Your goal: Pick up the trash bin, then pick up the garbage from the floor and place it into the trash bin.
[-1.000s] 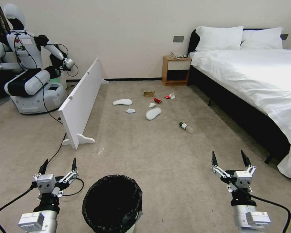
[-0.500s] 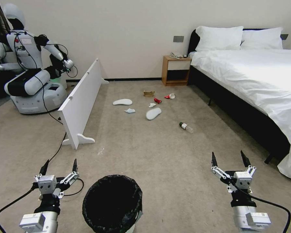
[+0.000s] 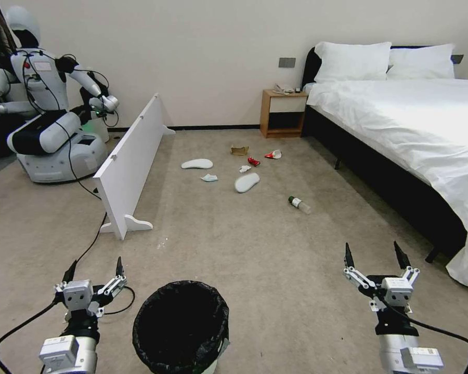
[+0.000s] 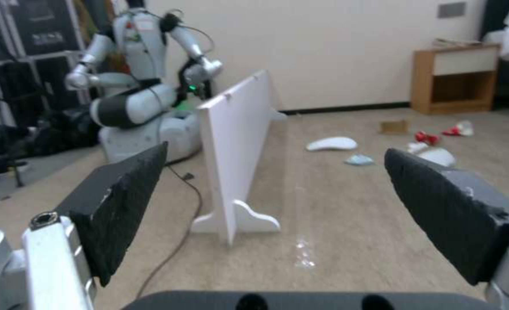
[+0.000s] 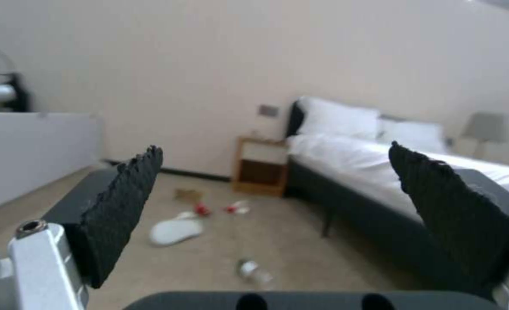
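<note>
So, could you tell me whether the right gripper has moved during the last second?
Yes. The right gripper has shifted slightly toward the bed and back toward the robot, away from the trash bin.

Left gripper, right gripper: fingers apart.

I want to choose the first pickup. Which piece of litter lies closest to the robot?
The scrap of clear plastic. It lies alone by the white board's near foot, nearer the robot than the bottle, slippers, tissues, wrapper, cup and cardboard.

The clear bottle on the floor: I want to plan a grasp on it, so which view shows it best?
The head view: the clear bottle lies on its side on the carpet, alone, between the near slipper and the bed, cap end and outline readable. The right wrist view shows it blurred, low between the open right gripper's fingers.
</note>
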`<state>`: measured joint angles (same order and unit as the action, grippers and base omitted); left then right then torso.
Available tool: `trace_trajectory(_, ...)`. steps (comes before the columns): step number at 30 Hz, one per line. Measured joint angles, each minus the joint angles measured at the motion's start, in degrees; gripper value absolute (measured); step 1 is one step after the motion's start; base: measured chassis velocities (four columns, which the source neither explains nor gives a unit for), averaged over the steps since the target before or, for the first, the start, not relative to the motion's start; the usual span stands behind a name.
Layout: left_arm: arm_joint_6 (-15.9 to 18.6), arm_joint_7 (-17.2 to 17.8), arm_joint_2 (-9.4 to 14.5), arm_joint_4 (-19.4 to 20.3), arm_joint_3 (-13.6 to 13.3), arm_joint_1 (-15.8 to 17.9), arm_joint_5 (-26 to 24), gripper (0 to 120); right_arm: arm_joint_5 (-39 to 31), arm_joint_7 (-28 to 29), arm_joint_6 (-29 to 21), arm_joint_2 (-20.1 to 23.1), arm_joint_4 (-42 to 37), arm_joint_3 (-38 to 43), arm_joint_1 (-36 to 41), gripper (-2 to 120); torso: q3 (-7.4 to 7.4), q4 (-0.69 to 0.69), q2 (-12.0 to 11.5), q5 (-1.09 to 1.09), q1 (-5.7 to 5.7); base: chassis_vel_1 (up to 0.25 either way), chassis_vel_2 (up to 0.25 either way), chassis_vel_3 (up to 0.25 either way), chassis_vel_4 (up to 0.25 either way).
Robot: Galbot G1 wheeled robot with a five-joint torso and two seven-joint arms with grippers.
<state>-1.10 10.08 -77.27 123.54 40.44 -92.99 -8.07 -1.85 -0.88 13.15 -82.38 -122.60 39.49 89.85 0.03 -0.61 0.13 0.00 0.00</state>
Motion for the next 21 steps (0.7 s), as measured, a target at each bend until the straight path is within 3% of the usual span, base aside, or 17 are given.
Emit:
trace_trajectory(7, 1.51, -4.16, -0.1, -1.05, 0.28, -2.15, -3.4, 100, -0.52, -1.5, -2.42, -0.13, 0.55, 0.55, -0.28, 100, 0.0, 0.0, 0.0, 0.0, 0.0, 0.0, 0.0, 0.0, 0.0)
trace_trajectory(9, 5.89, -5.28, 0.67, -0.91, -0.48, -4.67, -6.86, 100, 0.44, -1.92, -2.05, -0.34, 1.05, 1.57, 0.68, 100, 0.0, 0.0, 0.0, 0.0, 0.0, 0.0, 0.0, 0.0, 0.0)
trace_trajectory(21, 11.02, -4.94, 0.52, -2.48, -3.31, -6.45, -9.6, 100, 2.47, -1.93, 1.3, -1.72, 0.99, 2.94, 2.43, 100, 0.0, -0.01, 0.0, 0.01, 0.0, 0.0, 0.0, 0.0, 0.0)
